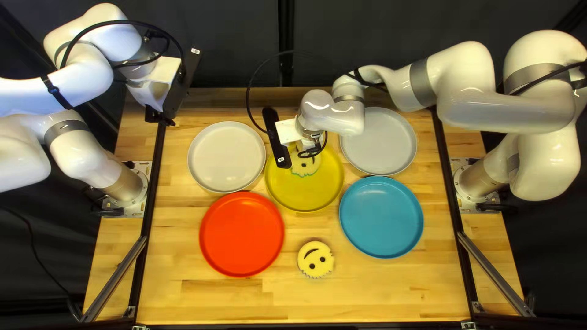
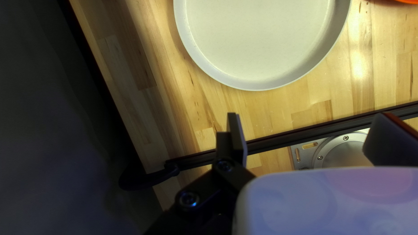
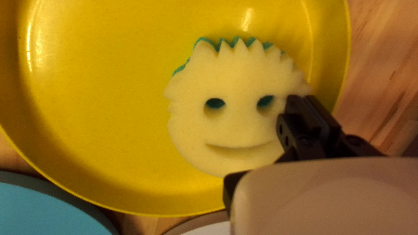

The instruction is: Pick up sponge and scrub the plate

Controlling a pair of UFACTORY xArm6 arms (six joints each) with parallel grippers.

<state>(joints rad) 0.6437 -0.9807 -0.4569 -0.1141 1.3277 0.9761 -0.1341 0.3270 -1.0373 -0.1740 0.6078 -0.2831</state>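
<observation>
Sponges (image 3: 235,78), apparently two; five plates (image 1: 312,192)

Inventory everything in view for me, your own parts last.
Round smiley-faced sponges: 2, pale yellow; one on the yellow plate, one on bare wood between the red and blue plates, toward the near edge.
Round yellow plate: 1, yellow, middle.
Round red plate: 1, red, left of middle, nearer.
Round blue plate: 1, blue, right of middle.
Round off-white plate: 1, off-white, far left.
Round grey plate: 1, light grey, far right.
Wooden table: 1, light brown, under the plates.
Curtain: dark, behind.
Metal bars: 2, silver, near corners.
Left arm, right arm: 2, white, either side.
Left gripper: 1, black, beyond the off-white plate.
Right gripper: 1, black, at the yellow plate's sponge.
</observation>
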